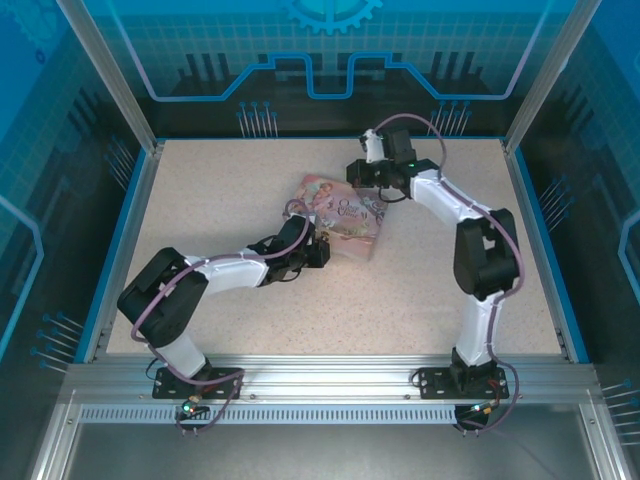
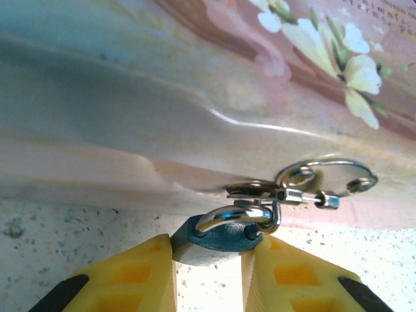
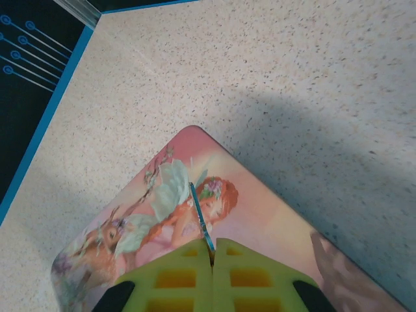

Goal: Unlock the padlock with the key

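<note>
The teal padlock [image 2: 218,237] hangs by its silver shackle [image 2: 237,216] from a metal clasp on the side of the pink tin [image 2: 195,97]. My left gripper [image 2: 208,273] is shut on the padlock body, a yellow finger pressing each side. In the top view this left gripper [image 1: 318,250] sits at the tin's near edge. My right gripper [image 3: 212,257] is shut on the key [image 3: 201,214], a thin bluish blade sticking out from between the closed fingers. It hovers over the tin's illustrated lid [image 3: 273,221]. From above, the right gripper [image 1: 362,175] is at the tin's far side.
The pink tin [image 1: 345,215] lies mid-table on the speckled surface [image 1: 220,200]. A blue rim [image 1: 120,240] and glass walls border the table. The clasp's silver riveted plate is beside the padlock.
</note>
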Controlling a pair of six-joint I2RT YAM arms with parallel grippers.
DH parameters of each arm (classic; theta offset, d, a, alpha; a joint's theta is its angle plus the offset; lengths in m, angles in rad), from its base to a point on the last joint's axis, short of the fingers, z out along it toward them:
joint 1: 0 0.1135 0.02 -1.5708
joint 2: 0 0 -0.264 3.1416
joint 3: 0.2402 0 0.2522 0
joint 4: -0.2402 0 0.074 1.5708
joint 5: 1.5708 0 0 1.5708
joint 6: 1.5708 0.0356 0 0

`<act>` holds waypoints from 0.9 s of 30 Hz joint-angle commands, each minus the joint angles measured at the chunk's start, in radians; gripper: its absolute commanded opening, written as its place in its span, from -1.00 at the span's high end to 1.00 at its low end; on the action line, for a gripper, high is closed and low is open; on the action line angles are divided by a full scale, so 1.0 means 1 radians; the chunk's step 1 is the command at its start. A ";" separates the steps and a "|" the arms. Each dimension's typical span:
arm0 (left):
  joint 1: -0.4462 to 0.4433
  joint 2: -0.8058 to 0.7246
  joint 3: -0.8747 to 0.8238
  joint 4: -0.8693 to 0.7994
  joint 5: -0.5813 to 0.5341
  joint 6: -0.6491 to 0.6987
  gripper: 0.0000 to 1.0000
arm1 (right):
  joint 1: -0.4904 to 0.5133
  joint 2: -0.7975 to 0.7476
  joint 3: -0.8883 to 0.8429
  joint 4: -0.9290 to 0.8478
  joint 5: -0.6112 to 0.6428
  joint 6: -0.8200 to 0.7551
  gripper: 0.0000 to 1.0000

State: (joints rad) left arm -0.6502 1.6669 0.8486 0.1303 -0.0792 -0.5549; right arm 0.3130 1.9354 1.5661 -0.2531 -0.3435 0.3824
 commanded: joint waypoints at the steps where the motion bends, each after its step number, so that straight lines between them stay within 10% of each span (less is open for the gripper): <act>1: 0.000 -0.044 0.056 -0.055 0.054 -0.062 0.64 | -0.020 -0.110 -0.091 -0.017 0.021 -0.046 1.00; 18: -0.001 -0.062 0.115 -0.078 0.179 -0.244 0.64 | 0.120 -0.627 -0.931 0.239 0.026 -0.043 1.00; 27: -0.007 -0.056 0.127 -0.084 0.156 -0.250 0.69 | 0.180 -0.602 -0.992 0.333 0.108 -0.043 1.00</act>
State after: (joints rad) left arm -0.6521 1.6409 0.9409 0.0013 0.0689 -0.7879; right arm 0.4900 1.3525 0.5678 0.0238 -0.2737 0.3393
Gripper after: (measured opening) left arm 0.208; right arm 0.044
